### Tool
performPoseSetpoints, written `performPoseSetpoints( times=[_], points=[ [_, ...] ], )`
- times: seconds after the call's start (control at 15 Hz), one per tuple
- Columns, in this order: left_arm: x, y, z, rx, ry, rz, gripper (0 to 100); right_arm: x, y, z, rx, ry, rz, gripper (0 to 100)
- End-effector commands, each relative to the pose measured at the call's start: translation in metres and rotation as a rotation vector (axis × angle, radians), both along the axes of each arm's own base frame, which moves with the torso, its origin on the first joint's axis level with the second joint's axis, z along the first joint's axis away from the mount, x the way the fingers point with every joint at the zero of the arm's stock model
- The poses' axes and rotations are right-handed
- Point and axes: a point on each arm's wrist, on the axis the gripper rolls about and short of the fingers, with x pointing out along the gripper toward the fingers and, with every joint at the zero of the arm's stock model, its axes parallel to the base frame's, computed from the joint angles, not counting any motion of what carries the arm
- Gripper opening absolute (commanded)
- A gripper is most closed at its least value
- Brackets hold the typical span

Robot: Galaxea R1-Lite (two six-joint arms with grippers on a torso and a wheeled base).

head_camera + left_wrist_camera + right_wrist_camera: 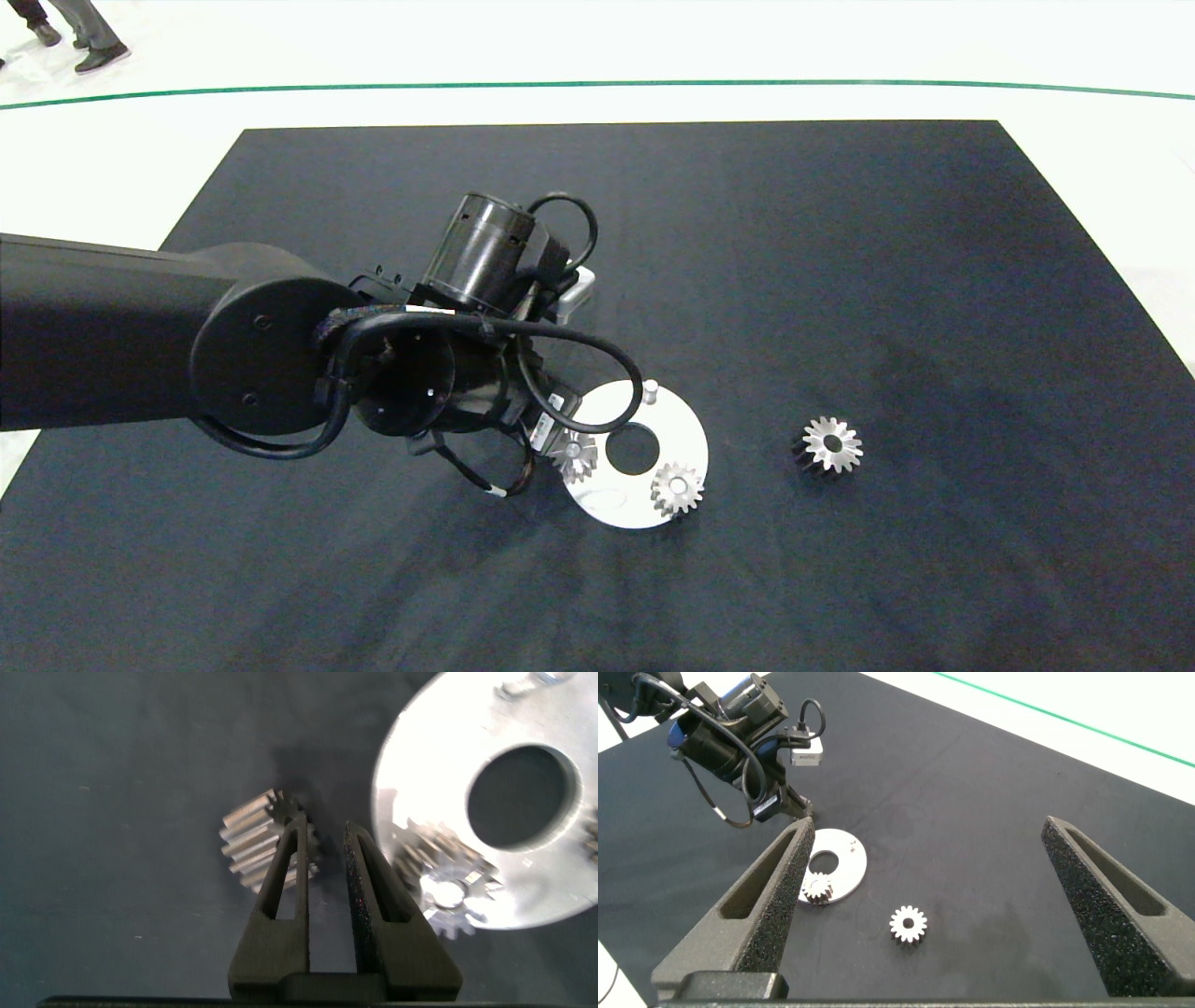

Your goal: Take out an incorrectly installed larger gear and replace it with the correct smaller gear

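Currently the left gripper [327, 863], fingers nearly closed and empty, hovers beside the smaller gear [264, 842] left of the disc [686, 439]. Right gripper [929, 873] spread wide. Larger gear [830, 446] lies centre-right.

My work surface is a black-covered table above a white floor [653, 47]. A thin green line [597, 84] curves across the floor toward twelve o'clock. At eleven o'clock, a person's dark shoes [98, 58] stand.

A black mat [840, 280] covers the table [140, 159], a person's shoes [101, 58] beyond its far-left corner.
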Motion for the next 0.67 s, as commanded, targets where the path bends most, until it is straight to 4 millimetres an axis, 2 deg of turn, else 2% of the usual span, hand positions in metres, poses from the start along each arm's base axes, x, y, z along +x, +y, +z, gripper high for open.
performPoseSetpoints(
  times=[0.07,0.67],
  points=[
    [-0.0001,0.0012,0.0008,0.01,-0.005,-0.001,19,-0.0005,-0.0004,0.0004,0.0,-0.004,0.0,100],
    [-0.0062,0.0063,0.0072,0.058,-0.053,0.038,19,-0.0005,-0.0002,0.0,-0.002,-0.004,0.004,100]
  ],
)
